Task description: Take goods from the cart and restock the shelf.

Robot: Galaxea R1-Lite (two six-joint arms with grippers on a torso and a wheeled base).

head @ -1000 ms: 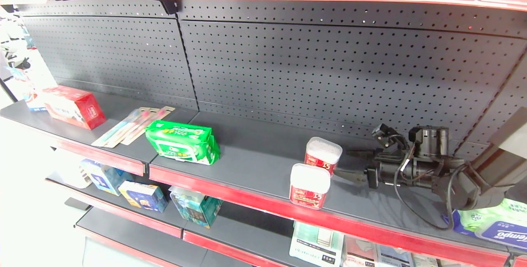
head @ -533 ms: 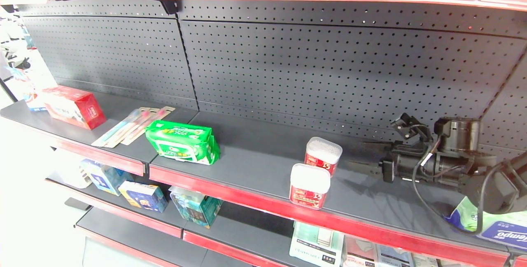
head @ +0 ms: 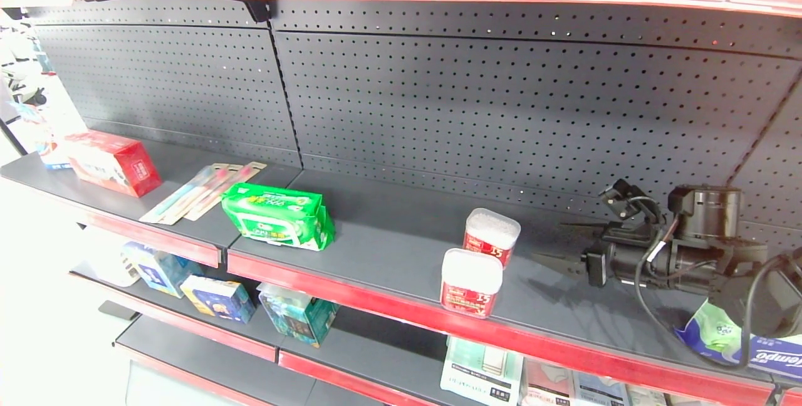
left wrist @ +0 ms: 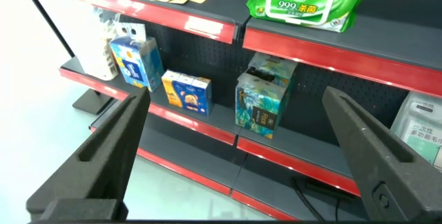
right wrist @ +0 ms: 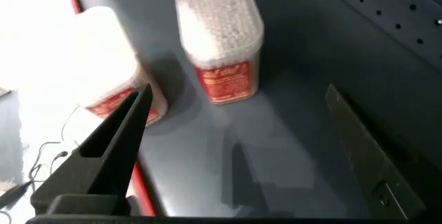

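Two clear tubs of cotton swabs with red labels stand on the grey shelf [head: 388,237]: the back tub [head: 491,235] [right wrist: 221,37] and the front tub [head: 470,282] [right wrist: 114,65] near the red front edge. My right gripper [head: 561,246] [right wrist: 238,148] hovers open and empty over the shelf, a short way to the right of the tubs, fingers pointing at them. My left gripper [left wrist: 242,155] is open and empty, held low in front of the lower shelves.
On the same shelf lie a green wipes pack [head: 277,215] [left wrist: 311,3], toothbrush packs [head: 200,190] and a red box [head: 113,161]. A blue-green tissue pack [head: 745,340] lies at the far right under my right arm. A few boxes and packs stand on the shelf below.
My right gripper has drawn back to the right, away from the two swab tubs, which stay where they were.
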